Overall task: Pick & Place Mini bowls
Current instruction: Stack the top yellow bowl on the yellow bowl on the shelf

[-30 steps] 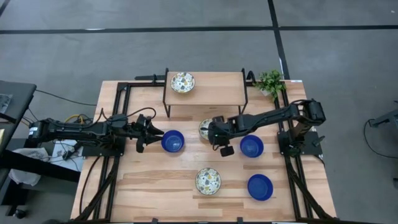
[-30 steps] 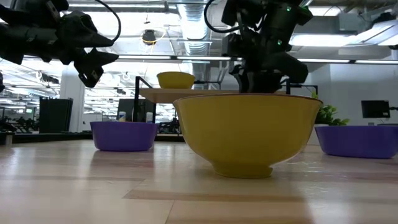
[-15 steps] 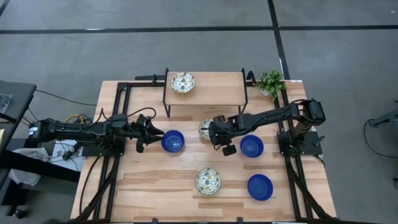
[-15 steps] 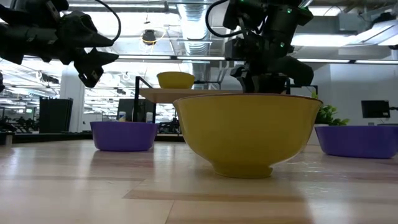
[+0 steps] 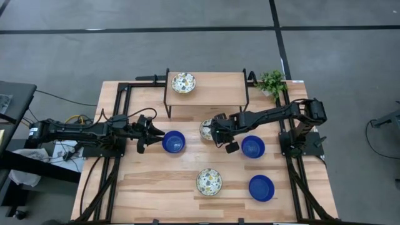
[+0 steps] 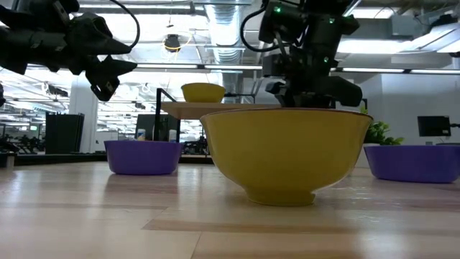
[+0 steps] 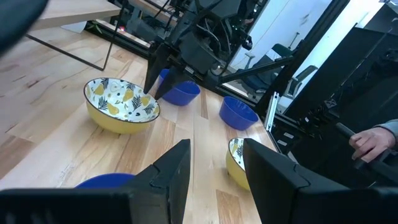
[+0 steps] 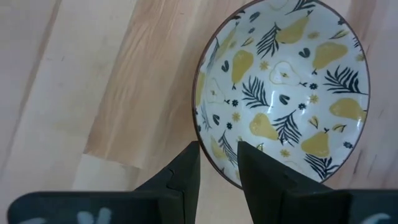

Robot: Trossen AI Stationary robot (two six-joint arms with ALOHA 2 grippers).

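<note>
We're over the pale wooden table (image 5: 156, 181), and the right gripper (image 8: 217, 168) hovers above the rim of a patterned mini bowl (image 8: 286, 93) at mid-table, dark fingers slightly parted (glossy inside, yellow pears and dark leaves). The left gripper (image 7: 214, 165) hangs open beside a smooth blue bowl (image 5: 173, 142). Another patterned bowl (image 5: 183, 82) sits on the far raised shelf (image 5: 219, 87); a third (image 5: 209, 181) lies near us, two more blue bowls (image 5: 253, 146) (image 5: 261, 187) at right.
</note>
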